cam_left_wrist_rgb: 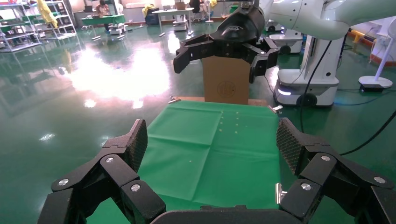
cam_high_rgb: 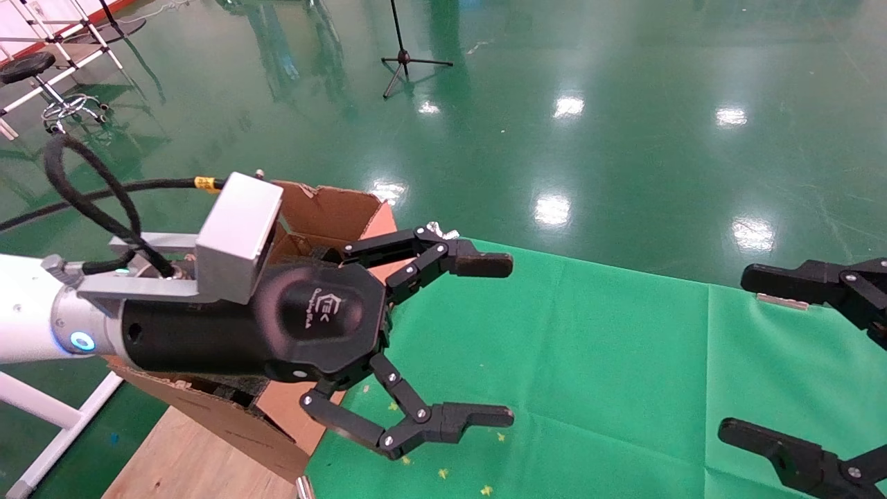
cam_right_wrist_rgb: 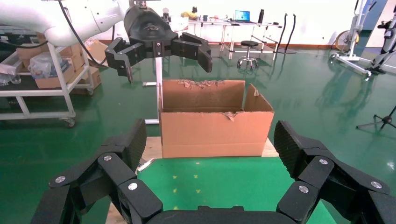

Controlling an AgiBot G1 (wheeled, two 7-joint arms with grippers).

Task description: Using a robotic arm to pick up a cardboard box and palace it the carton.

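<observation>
The left gripper [cam_high_rgb: 495, 339] hovers wide apart and empty just beside the carton [cam_right_wrist_rgb: 215, 119] at the tabletop's [cam_high_rgb: 589, 360] edge; the right gripper [cam_high_rgb: 769, 357] waits, spread, well apart.

A pale wooden desk [cam_high_rgb: 180, 461] is spread with a bright green cloth [cam_high_rgb: 589, 360], creased across its middle and held at its edges by small metal clips [cam_left_wrist_rgb: 279, 192]. At the desk's left end, on the bare wood just off the cloth, stands a large brown corrugated carton [cam_right_wrist_rgb: 212, 133] with ragged torn flaps. Tiny yellow specks [cam_high_rgb: 443, 473] dot the cloth's near left part.
</observation>
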